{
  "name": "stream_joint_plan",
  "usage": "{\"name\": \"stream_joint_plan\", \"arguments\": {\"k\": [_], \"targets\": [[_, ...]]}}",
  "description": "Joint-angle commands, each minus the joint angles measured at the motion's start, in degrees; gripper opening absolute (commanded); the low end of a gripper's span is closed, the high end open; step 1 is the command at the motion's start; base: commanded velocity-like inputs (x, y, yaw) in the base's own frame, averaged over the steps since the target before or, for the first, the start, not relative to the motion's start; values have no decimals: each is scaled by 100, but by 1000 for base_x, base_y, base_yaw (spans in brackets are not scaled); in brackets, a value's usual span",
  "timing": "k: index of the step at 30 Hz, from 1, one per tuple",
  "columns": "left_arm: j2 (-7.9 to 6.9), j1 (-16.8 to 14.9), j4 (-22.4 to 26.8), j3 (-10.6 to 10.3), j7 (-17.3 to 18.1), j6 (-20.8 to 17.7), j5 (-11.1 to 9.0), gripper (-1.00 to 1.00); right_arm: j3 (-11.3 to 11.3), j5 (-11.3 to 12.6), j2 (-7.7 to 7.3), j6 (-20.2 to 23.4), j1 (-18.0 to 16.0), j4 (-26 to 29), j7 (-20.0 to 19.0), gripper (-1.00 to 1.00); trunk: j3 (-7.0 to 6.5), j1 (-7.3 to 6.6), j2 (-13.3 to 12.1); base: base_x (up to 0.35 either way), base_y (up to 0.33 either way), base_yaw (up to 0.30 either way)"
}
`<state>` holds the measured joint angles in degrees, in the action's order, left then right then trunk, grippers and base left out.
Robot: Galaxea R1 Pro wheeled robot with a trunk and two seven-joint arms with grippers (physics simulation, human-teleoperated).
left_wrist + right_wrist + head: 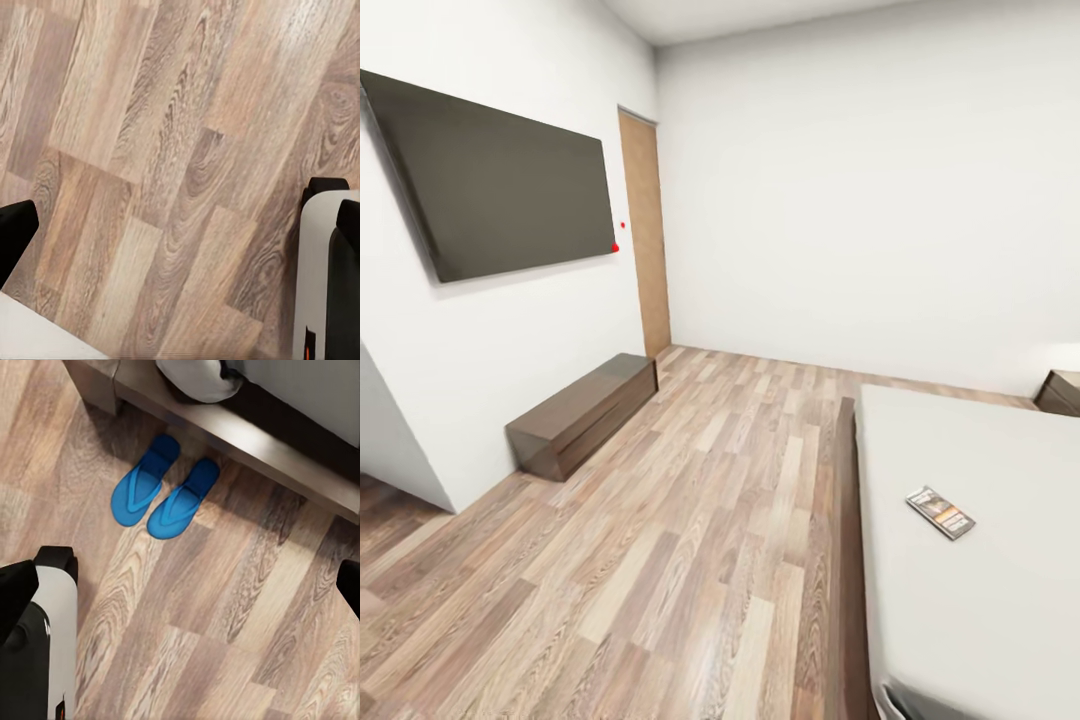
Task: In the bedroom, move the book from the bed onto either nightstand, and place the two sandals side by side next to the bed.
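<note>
**Clerk:** Head view, entries?

**Keeper:** Bedroom, white walls. Bed (970, 560), grey mattress in a dark frame. Book (940, 512) lay flat on the mattress, near the bed's floor-side edge. Nightstand (1060, 392) stood at the bed's far corner, only partly in frame. Across the wood-plank floor (690, 540) from the bed: a low dark cabinet (585, 413) against the wall, a dark television (500, 178) mounted above it, and a wooden door (645, 235) beyond the cabinet.

**Clerk:** Left wrist view?

**Keeper:** Left gripper (176, 240) above bare floor planks; jaws stood wide, a black tip at either edge, nothing between them.

**Clerk:** Right wrist view?

**Keeper:** Two sandals (165, 489), bright blue, lay side by side on the floor, touching or nearly so, their heel ends close against the bed's dark frame. A grey rounded bundle sat on the bed edge (196, 376) just above them. Right gripper (187, 585) hung over the planks apart from the sandals; jaws spread wide, empty.
</note>
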<state>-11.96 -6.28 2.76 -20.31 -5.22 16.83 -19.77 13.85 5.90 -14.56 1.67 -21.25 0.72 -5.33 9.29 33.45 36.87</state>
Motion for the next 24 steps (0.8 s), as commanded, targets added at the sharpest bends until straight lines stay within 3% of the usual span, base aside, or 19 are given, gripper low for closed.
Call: {"name": "stream_joint_plan", "arguments": {"k": [1,24], "targets": [[0,-5,-2,-50,-23,13,-29,100,48,60,-3,18,-1,8,-20,100,13,1,8,-5,7,258],[1,-5,-2,-52,-23,13,-20,100,54,60,3,18,-1,12,-15,100,102,1,8,-1,2,259]]}}
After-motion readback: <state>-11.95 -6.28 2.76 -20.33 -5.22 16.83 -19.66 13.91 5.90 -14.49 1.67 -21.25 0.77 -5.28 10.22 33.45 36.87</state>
